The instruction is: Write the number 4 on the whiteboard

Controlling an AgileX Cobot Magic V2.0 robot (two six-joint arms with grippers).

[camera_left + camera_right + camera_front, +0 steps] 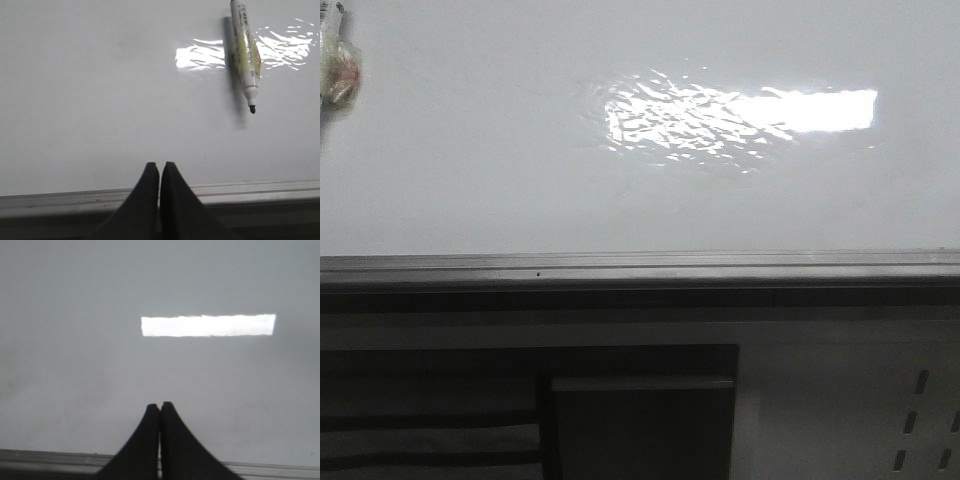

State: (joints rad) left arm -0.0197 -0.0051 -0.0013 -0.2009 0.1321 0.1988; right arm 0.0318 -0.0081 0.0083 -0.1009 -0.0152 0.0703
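Note:
The whiteboard [470, 150] fills the upper half of the front view, glossy white-grey with a rippled light reflection; no number 4 shows on it in any view. A white marker [244, 52] with yellowish tape round its barrel and a bare black tip lies on the board in the left wrist view, well ahead of my left gripper [159, 165]. That gripper is shut with nothing in it, near the board's grey edge rail [250, 190]. My right gripper [160, 405] is also shut and holds nothing, over bare whiteboard [75, 365]. Neither gripper appears in the front view.
A grey metal rail [640, 268] runs along the board's near edge, with a dark cabinet panel [640, 420] below it. A blurred whitish and red object [340, 70] sits at the board's far left edge in the front view.

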